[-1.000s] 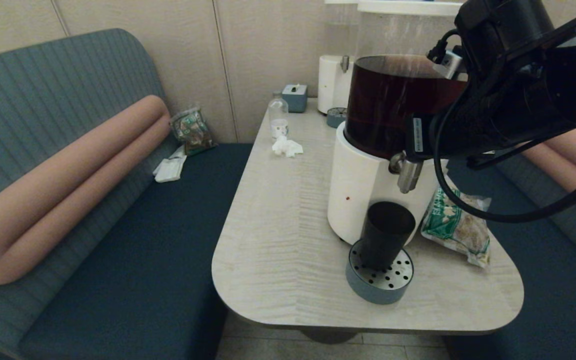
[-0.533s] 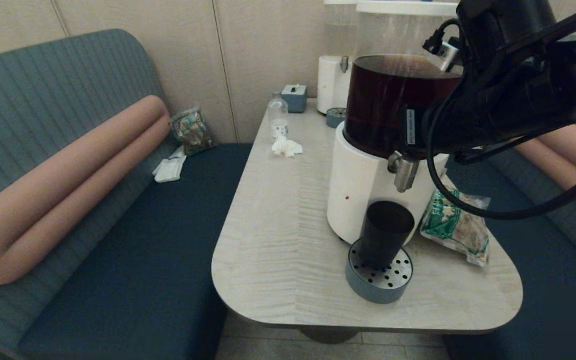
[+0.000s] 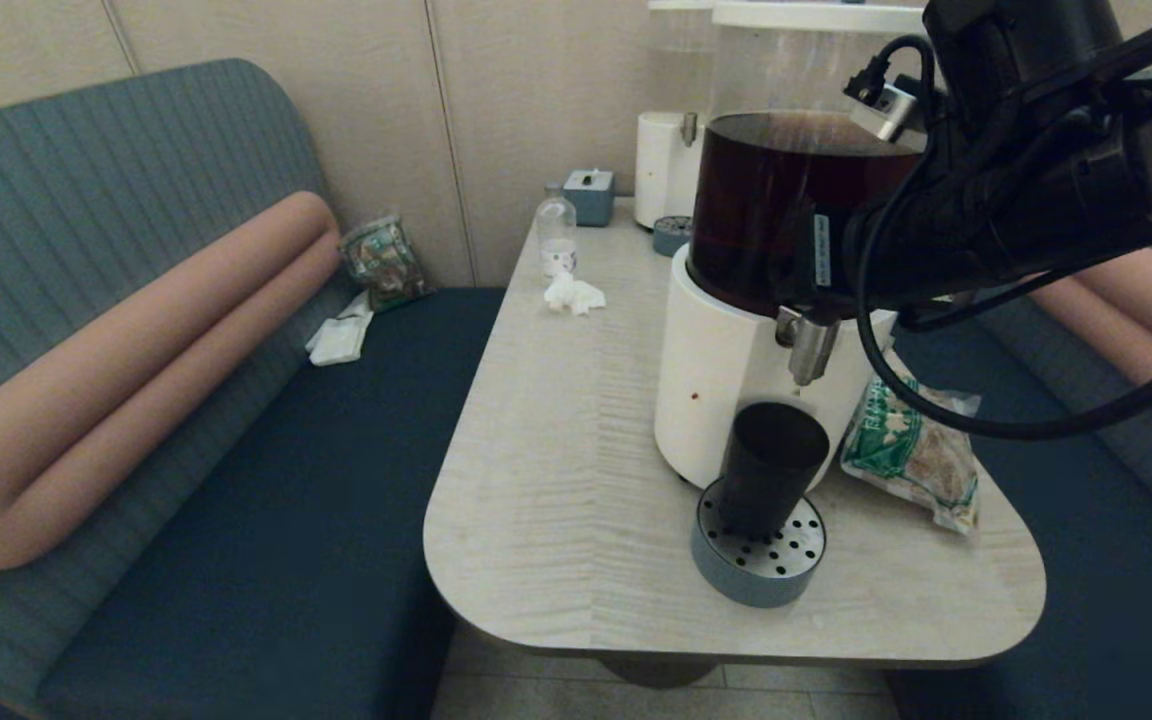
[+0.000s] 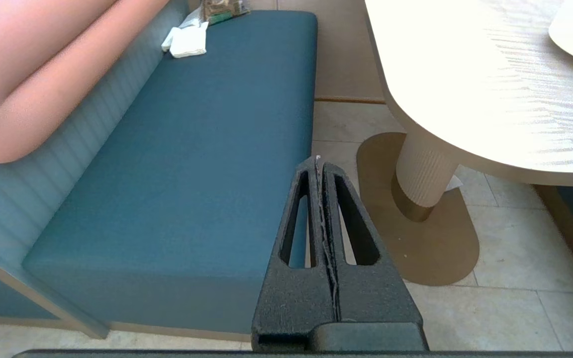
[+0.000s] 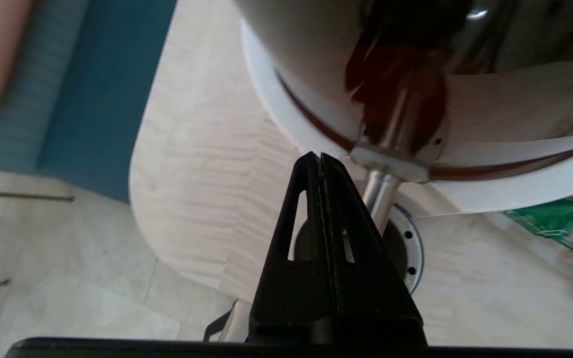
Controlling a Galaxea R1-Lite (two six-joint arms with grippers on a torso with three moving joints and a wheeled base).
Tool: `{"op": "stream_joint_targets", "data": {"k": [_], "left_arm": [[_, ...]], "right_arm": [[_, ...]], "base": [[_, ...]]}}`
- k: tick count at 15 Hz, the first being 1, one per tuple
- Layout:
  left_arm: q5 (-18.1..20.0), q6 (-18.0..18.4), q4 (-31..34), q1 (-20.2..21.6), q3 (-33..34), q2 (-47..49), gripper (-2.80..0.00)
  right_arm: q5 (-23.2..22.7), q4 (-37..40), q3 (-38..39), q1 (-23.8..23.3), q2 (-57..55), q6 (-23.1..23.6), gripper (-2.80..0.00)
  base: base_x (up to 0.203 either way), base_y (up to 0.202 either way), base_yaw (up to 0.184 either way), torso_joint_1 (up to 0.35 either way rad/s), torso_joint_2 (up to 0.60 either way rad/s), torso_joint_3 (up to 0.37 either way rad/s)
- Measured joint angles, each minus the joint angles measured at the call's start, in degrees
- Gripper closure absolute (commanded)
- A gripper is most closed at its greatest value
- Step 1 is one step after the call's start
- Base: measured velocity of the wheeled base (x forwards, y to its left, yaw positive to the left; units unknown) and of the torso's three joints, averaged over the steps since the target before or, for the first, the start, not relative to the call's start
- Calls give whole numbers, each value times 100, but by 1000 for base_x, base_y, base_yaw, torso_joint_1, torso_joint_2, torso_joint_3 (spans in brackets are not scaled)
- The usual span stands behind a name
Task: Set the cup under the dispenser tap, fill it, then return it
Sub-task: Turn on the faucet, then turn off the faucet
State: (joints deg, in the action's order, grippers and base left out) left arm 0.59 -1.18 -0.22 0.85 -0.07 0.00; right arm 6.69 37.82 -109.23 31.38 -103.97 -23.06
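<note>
The smoky-black cup (image 3: 771, 470) stands upright on the round perforated drip tray (image 3: 758, 565), directly below the silver dispenser tap (image 3: 809, 348) of the brown-liquid dispenser (image 3: 776, 210). My right arm (image 3: 1016, 190) reaches in from the right at tank height. In the right wrist view the right gripper (image 5: 320, 156) is shut and empty. Its tips sit just beside the top of the tap (image 5: 383, 199), and whether they touch it I cannot tell. The cup (image 5: 393, 243) is mostly hidden behind the fingers. My left gripper (image 4: 319, 161) is shut and parked low beside the bench.
A green snack bag (image 3: 911, 450) lies right of the dispenser. At the far end of the table (image 3: 556, 450) stand a small clear bottle (image 3: 557, 235), a crumpled tissue (image 3: 573, 293), a tissue box (image 3: 590, 193) and a clear-liquid dispenser (image 3: 671, 150). Blue benches flank the table.
My right arm has shifted slightly left and up, bringing the shut gripper closer to the tap's top. The cup has stayed on the tray.
</note>
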Motion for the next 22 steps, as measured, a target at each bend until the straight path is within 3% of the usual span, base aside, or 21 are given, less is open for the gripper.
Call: {"op": "stream_joint_targets", "data": {"k": [4,14,19,22], "left_arm": [[-2,-9,0,0,0,0,0],[3,0,0,0,-2,0,0],[-2,-2,0,0,0,0,0],[1,-5,-2,2,0,0,0]], "right_arm": [[-121,3,44,-60,28,0,0],[146,-514,76,-299,472,9,0],[157,-350,838,-263,1344,33,0],[226,-282,1825,-256,2189,181,0]], "base": [[0,0,0,0,0,0],[0,0,0,0,0,0],[0,0,0,0,0,0],[0,0,0,0,0,0]]}}
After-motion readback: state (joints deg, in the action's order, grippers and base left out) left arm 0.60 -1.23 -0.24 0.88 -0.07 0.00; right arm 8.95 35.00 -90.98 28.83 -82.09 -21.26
